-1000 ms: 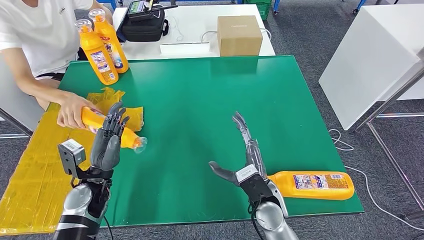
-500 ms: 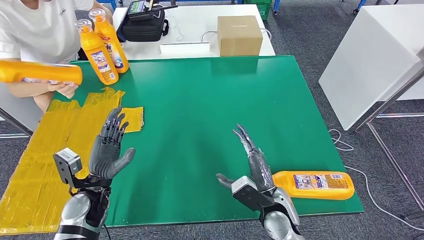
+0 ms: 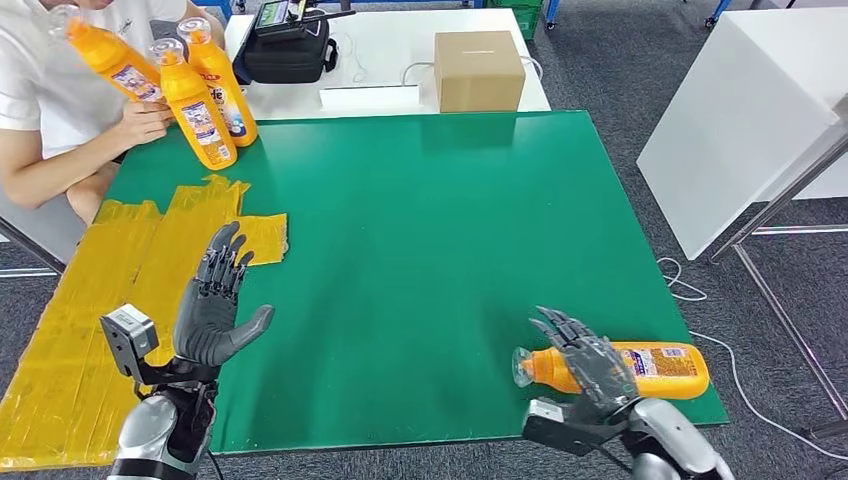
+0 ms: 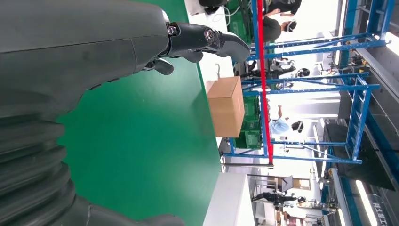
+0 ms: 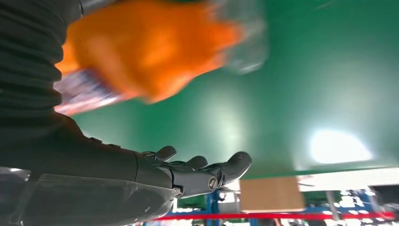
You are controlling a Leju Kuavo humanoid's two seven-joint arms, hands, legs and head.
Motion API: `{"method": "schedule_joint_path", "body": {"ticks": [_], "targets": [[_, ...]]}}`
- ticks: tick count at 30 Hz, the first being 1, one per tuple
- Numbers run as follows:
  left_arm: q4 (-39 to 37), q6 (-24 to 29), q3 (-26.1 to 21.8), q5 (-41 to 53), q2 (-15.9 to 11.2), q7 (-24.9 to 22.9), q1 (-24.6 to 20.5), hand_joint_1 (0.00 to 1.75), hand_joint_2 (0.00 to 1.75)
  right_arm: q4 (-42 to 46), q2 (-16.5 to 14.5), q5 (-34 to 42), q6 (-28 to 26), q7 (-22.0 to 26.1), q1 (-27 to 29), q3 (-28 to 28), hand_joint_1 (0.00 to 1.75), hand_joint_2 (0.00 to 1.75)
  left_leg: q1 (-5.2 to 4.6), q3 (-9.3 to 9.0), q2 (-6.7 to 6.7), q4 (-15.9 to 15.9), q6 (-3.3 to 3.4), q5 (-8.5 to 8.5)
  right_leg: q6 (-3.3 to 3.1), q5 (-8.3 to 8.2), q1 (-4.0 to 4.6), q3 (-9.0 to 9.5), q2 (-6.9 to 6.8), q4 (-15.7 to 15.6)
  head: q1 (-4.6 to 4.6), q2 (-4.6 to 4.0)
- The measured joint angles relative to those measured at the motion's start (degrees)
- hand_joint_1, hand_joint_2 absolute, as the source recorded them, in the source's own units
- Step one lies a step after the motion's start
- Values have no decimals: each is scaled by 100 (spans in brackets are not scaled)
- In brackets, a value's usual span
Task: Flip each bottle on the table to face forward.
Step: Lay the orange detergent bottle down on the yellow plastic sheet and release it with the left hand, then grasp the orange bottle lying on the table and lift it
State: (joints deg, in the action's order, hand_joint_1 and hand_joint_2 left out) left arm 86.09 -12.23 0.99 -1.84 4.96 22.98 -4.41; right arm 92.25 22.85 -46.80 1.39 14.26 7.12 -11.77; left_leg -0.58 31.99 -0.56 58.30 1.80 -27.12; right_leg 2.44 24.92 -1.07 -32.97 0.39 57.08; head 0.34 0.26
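An orange bottle (image 3: 650,368) with a clear cap lies on its side near the front right edge of the green table (image 3: 420,220), cap pointing left. My right hand (image 3: 588,362) hovers over its neck end with the fingers spread, not closed round it. In the right wrist view the bottle (image 5: 141,56) is a blur beside the palm and the fingers (image 5: 207,175) stretch away from it. My left hand (image 3: 213,302) is raised over the table's left side, open and holding nothing. At the back left a person's hand (image 3: 140,118) tilts a third orange bottle (image 3: 105,55) beside two upright ones (image 3: 192,108).
Yellow sheets (image 3: 90,300) cover the table's left edge. Behind the green table a white table carries a cardboard box (image 3: 478,70) and a black bag (image 3: 290,50). A white cabinet (image 3: 750,110) stands to the right. The left wrist view shows the box (image 4: 228,106) beyond the green top.
The person lifted the bottle off the left side and carried it to the upright ones at the back. My right hand dropped and turned over the lying bottle's neck. My left hand drew back slightly.
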Motion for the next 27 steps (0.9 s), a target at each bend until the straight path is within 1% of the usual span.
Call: {"method": "schedule_joint_path", "body": {"ticks": [2,5,7,9,13,22,25,27], "targets": [[-21,3,-7,1,0,18,5,0,175,55,324,88,173,-44,-22,190,0,175,-2,-2,0,0,1,0,3,-2,-2,0,0,-1,-1,1],[-51,3,-18,-1,0,44,11,0,175,77,727,187,375,-81,-84,483,0,175,-1,-2,-3,0,2,1,3,-2,-1,1,0,-2,-1,1],[-70,3,-25,-3,1,55,11,0,175,77,927,213,450,-81,-118,649,0,175,-1,-3,-2,0,2,2,4,-3,1,2,0,-1,0,0],[-82,2,-25,-4,4,57,11,0,175,76,1062,202,480,-84,-140,762,0,175,1,-4,-2,0,2,2,4,-3,3,2,0,-1,0,0],[-93,2,-25,-4,21,61,10,0,175,58,1202,152,486,-114,-227,884,0,175,4,-4,-2,0,2,2,4,-2,5,1,0,-1,-1,0],[-131,10,-24,-4,50,73,4,0,175,-104,1351,104,536,-139,-341,948,0,175,3,-2,-3,0,2,2,4,-2,4,1,0,-1,-1,0],[-160,15,-24,-4,50,75,-17,0,175,-194,1434,169,658,-78,-352,941,0,175,3,-2,-3,0,2,2,4,-2,4,1,0,-1,-1,0],[-191,16,-25,-13,50,86,-48,0,175,-255,1479,335,753,64,-352,930,0,175,3,-2,-3,1,2,2,4,-2,4,1,0,-1,-1,0]]}}
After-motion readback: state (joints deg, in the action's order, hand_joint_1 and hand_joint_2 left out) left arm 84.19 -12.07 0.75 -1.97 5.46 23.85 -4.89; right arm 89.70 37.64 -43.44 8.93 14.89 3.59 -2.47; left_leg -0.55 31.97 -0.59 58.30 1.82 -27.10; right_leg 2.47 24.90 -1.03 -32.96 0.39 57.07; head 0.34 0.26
